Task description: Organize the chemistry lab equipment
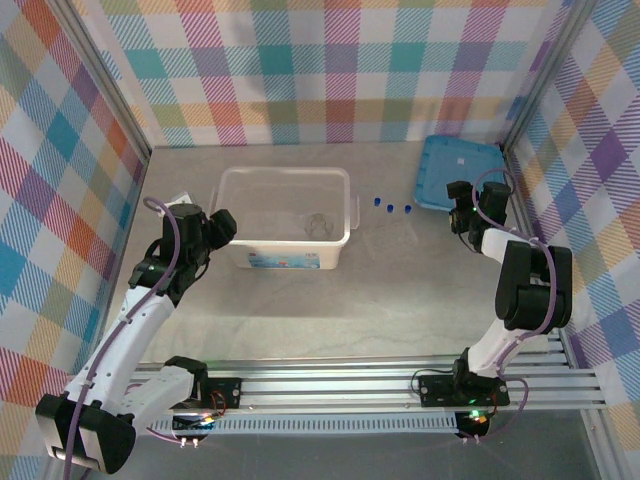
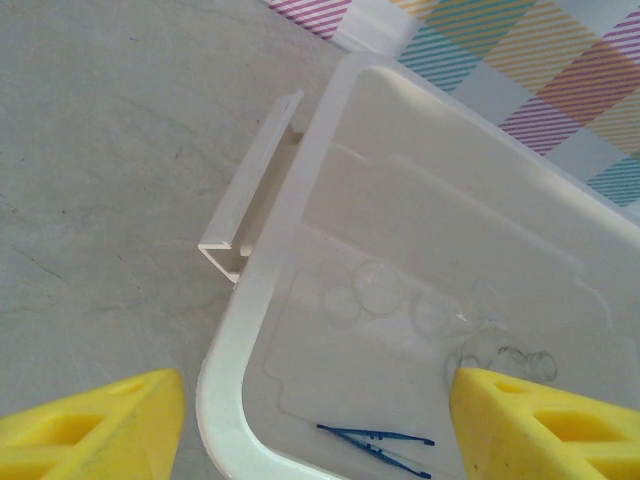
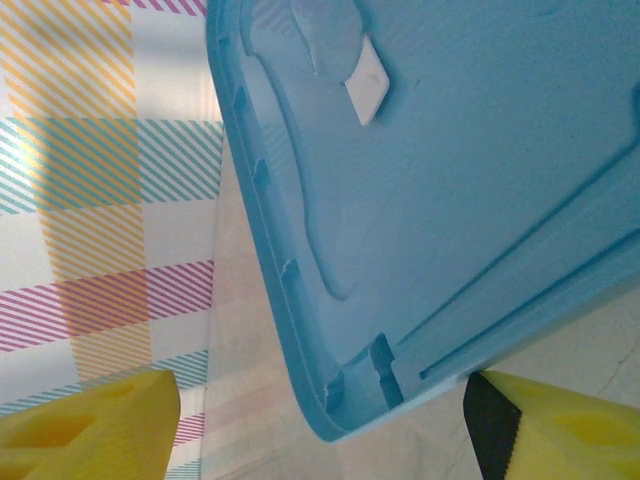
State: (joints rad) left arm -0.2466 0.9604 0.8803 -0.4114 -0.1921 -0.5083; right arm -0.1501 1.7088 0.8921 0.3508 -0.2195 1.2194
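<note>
Your left claw is spread wide and empty over a corner of the box, where the tweezers and clear glass lie. Your right claw is spread and empty too, right at the edge of the blue lid. Three tubes lie on the table between box and lid, so I think you should pick those up and drop them in the box before the lid goes on.
</note>
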